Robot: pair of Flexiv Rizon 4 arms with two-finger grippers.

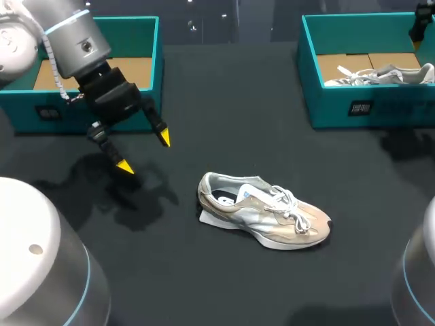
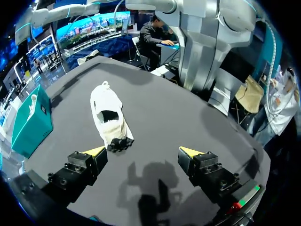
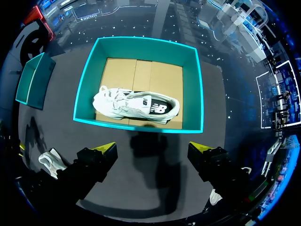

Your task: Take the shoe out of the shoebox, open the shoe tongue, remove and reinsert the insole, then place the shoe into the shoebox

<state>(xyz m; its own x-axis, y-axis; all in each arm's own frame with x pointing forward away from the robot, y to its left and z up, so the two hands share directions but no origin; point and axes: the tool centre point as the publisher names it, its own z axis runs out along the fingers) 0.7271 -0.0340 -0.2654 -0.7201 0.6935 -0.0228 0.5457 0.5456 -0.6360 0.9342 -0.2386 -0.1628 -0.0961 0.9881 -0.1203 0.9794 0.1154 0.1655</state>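
A beige and white shoe (image 1: 265,210) lies on its sole in the middle of the dark table, laces done up, heel toward my left arm. My left gripper (image 1: 144,153) hangs open over the table left of the shoe's heel. In the left wrist view the shoe (image 2: 109,117) lies just ahead of the open gripper (image 2: 143,153), nothing between its fingers. My right gripper (image 3: 153,150) is open above the near wall of the right teal shoebox (image 3: 200,94), in which a white shoe (image 3: 134,106) lies on its sole. One of its fingers (image 1: 420,26) shows over that box (image 1: 367,109).
A second teal shoebox (image 1: 153,54) stands at the back left behind my left arm, with only its cardboard floor showing. The white shoe (image 1: 380,75) fills the right box's front half. Bare table lies between the two boxes and in front of the shoe.
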